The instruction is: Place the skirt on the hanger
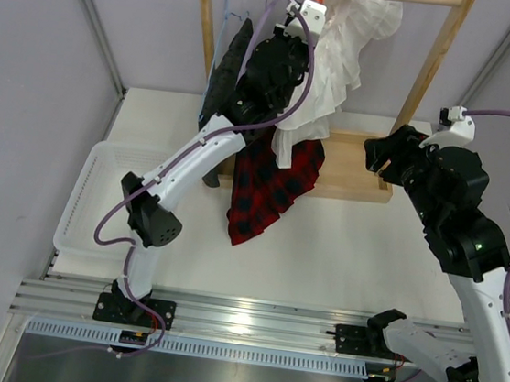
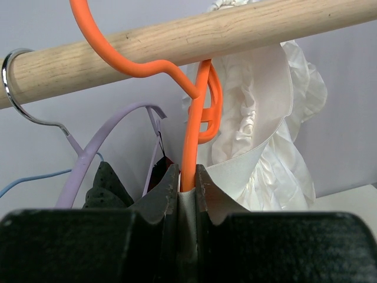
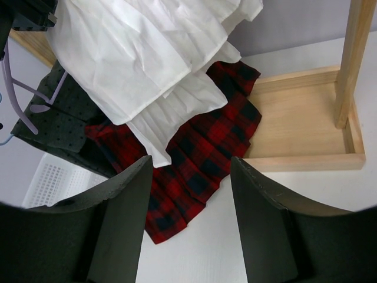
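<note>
1. Closest to the lens, the left end effector (image 2: 187, 187) has its two dark fingers pressed together on the lower stem of a thin bright orange hanger (image 2: 189, 147), clamping it.
2. Above this end effector, the orange hanger's hook curls over a round, pale wooden rail (image 2: 235, 32).
3. Right of the left end effector, just beyond the hanger, hangs the white, crinkly, ruffled fabric skirt (image 2: 265, 147). A flat white band touches the hanger's stem. Whether the white skirt is fastened to the hanger cannot be told.
4. Left of this end effector, a lavender plastic hanger (image 2: 88, 153) hangs from the rail by a chrome hook (image 2: 12, 88). A light-blue hanger (image 2: 35, 177) shows farther left, and a dark grey dotted garment (image 2: 106, 183) sits just below the lavender one.
5. The right end effector (image 3: 191, 171) is well apart from the left. Its two black fingers are spread wide with nothing between them, above the white counter (image 3: 200, 253).
6. Ahead of the right end effector, the skirt's lower tiers hang over a red-and-black plaid garment (image 3: 200, 159) that trails onto the counter.
7. Ahead to its right is the rack's wooden base (image 3: 300, 118). To its left is a white perforated basket (image 3: 53, 183).
</note>
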